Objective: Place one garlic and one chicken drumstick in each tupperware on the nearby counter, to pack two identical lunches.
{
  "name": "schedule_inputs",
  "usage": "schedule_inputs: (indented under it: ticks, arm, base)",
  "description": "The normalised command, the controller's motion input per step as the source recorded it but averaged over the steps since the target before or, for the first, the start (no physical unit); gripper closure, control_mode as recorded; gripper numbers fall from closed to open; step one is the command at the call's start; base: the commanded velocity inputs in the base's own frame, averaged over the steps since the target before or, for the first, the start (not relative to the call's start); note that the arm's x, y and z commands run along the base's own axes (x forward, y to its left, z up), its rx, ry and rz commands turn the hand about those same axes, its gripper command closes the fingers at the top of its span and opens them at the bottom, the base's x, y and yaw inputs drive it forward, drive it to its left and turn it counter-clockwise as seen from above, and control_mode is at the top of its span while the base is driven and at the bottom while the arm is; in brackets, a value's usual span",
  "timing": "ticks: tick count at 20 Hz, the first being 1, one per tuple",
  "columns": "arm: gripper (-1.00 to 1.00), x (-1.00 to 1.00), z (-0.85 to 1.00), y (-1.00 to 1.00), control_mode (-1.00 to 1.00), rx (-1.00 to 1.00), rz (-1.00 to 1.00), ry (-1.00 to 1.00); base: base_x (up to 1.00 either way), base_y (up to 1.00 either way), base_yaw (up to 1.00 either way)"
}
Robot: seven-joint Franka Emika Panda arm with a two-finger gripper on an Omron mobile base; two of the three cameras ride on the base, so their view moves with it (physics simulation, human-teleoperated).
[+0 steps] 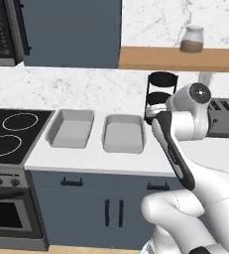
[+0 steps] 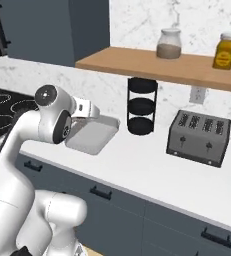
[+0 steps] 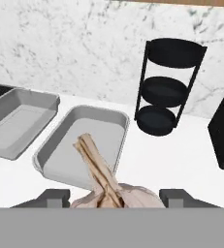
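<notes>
Garlic (image 3: 111, 186) sits between my two finger tips (image 3: 54, 197), its papery stalk sticking up and away from me toward the tray beyond; my pincer (image 3: 114, 198) is pinching the garlic, the tips parted about as wide as the bulb. Seen from my hand, the bulb hangs above the near edge of the right grey tupperware (image 3: 111, 126), which lies on the white counter (image 3: 147, 160). The left tupperware (image 3: 16, 121) lies just beside it, apart by a narrow strip of countertop, with a corner of the black stovetop (image 1: 12, 131) beyond. In the left base view both trays lie side by side between the stovetop and my arm, the left tray (image 1: 71, 128) and the right tray (image 1: 123, 133). Behind and to the right of the right tray stands a black three-tier rack (image 3: 169, 87) against the marble wall. Further right on the counter is a grey toaster (image 2: 201, 137). Above it runs a wooden shelf (image 2: 152, 65) carrying a glass jar (image 2: 169, 44) and a yellow bottle (image 2: 225, 51).
</notes>
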Motion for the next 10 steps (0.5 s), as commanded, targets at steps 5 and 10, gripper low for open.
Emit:
schedule_inputs:
  ticks: [5,10]
  arm:
    - [1.00,0.00,0.00,0.00,1.00,0.00,0.00,0.00]
    - [1.00,0.00,0.00,0.00,1.00,0.00,0.00,0.00]
  base:
    - [0.56,0.71,-0.22]
    - [0.21,0.24,-0.35]
